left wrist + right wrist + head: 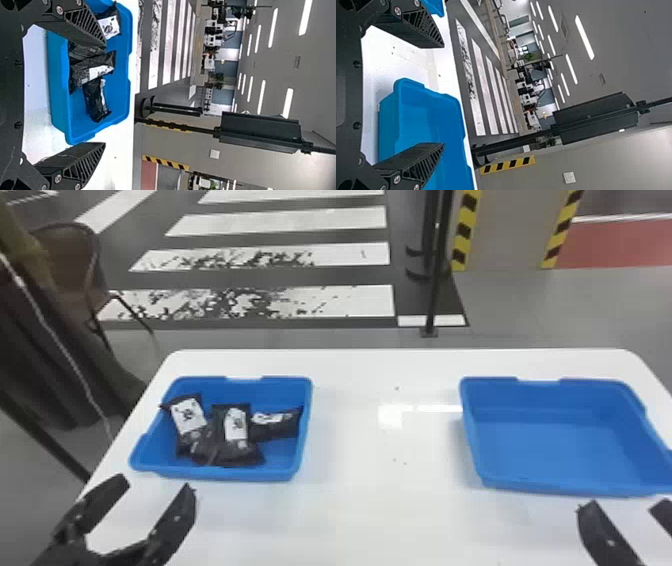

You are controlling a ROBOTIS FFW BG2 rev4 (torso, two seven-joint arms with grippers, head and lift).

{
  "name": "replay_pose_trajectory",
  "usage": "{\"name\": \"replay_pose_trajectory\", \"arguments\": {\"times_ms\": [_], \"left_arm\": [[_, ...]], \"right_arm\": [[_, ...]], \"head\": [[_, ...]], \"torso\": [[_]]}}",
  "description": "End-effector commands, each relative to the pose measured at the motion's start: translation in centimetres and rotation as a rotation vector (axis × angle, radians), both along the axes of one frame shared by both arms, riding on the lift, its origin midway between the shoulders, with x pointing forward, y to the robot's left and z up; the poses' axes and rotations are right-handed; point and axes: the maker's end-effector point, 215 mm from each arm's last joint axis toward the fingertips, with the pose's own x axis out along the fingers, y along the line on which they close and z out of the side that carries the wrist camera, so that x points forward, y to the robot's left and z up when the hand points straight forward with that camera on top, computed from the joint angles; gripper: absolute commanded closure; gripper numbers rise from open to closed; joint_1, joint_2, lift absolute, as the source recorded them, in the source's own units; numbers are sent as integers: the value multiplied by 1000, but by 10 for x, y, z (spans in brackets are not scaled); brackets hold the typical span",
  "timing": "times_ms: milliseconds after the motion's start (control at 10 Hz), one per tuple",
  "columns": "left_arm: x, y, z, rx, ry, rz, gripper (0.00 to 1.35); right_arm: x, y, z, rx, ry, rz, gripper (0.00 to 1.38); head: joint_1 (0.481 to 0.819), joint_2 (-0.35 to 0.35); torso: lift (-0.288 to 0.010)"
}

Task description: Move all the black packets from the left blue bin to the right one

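Black packets (218, 447) are showing white labels (236, 424); white table (360, 515) is facing striped floor (280, 221); left gripper (156, 482), right gripper (625, 503) are gaping.

A wide passage runs over the white table (380, 500) between the left blue bin (225, 474) and right blue bin (565, 488), their raised walls blocking low crossings.

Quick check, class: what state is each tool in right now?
Left tool: open, holding nothing, near the left blue bin.
Right tool: open, holding nothing, near the right blue bin.
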Motion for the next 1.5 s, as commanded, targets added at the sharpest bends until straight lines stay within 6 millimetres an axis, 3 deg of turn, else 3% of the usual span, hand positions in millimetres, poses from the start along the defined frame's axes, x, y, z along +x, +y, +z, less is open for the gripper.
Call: {"name": "replay_pose_trajectory", "arguments": {"times_ms": [0, 1100, 1400], "left_arm": [[-1, 0, -2, -4, 4, 3, 147], [0, -1, -3, -3, 8, 0, 144], [14, 6, -4, 20, 1, 11, 145]], "right_arm": [[0, 0, -1, 0, 2, 0, 144], [-1, 2, -1, 7, 4, 2, 144], [-1, 2, -4, 13, 8, 1, 144]], "head": [[695, 113], [695, 112], [695, 118]], "torso": [[-140], [-140], [-140]]}}
